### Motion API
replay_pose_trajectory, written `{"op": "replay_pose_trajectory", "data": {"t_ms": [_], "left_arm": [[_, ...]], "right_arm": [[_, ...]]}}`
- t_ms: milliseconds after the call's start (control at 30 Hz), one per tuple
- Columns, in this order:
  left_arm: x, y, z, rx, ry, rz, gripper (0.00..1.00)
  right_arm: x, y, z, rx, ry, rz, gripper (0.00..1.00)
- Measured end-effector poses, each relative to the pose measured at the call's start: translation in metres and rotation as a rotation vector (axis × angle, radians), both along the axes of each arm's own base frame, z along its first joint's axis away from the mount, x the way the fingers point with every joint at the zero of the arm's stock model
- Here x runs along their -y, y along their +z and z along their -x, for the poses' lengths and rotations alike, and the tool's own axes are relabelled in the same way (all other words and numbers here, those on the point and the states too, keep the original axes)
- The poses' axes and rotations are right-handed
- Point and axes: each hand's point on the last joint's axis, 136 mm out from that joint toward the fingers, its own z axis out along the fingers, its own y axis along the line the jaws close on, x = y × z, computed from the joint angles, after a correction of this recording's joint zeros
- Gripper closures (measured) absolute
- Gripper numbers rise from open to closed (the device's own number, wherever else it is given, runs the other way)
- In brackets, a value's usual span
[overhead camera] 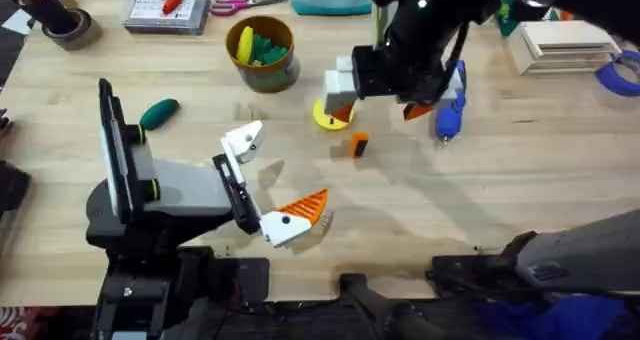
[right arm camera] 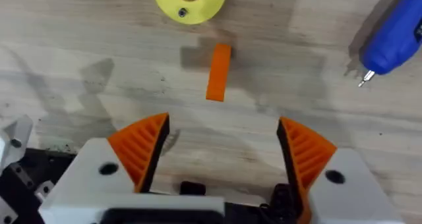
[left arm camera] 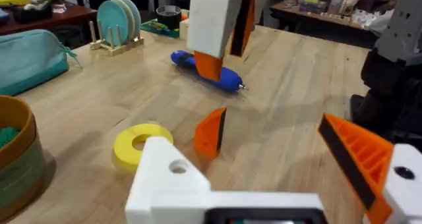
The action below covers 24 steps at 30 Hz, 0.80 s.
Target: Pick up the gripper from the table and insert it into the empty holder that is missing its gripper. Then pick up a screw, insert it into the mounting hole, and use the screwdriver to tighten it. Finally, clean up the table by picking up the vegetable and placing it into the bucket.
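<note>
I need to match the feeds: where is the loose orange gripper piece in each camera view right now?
Overhead: the gripper lies on the table, just beside the yellow ring.
Left wrist: the gripper stands beyond the bare white holder, beside the ring.
Right wrist: the gripper lies ahead of the open right gripper, below the ring.
Shared landmark: the yellow ring; the blue screwdriver also appears in all three.

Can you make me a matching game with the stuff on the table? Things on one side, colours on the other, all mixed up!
Things:
1. screwdriver
2. vegetable
3. ring
4. scissors

Colours:
A. yellow
B. pink handles
C. blue
D. dark green

Pairs: 1-C, 2-D, 3-A, 4-B
</note>
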Motion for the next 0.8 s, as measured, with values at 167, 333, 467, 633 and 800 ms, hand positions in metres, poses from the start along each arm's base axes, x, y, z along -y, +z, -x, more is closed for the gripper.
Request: {"op": "replay_pose_trajectory", "data": {"t_ms": [167,333,467,633,800], "left_arm": [[0.0,0.0,0.0,0.0,0.0,0.0,0.015],[0.0,0.0,0.0,0.0,0.0,0.0,0.015],[0.0,0.0,0.0,0.0,0.0,0.0,0.015],[0.0,0.0,0.0,0.0,0.0,0.0,0.015],[0.0,0.0,0.0,0.0,0.0,0.0,0.015]], "right_arm": [[-0.003,-0.006,-0.003,-0.008,-0.013,0.005,0.005],[-0.001,-0.017,-0.002,-0.02,-0.028,0.013,0.004],[0.001,-0.032,0.003,-0.045,-0.049,0.028,0.004],[0.002,-0.054,0.007,-0.061,-0.075,0.037,0.005],[-0.004,-0.067,0.004,-0.046,-0.083,0.014,0.005]]}}
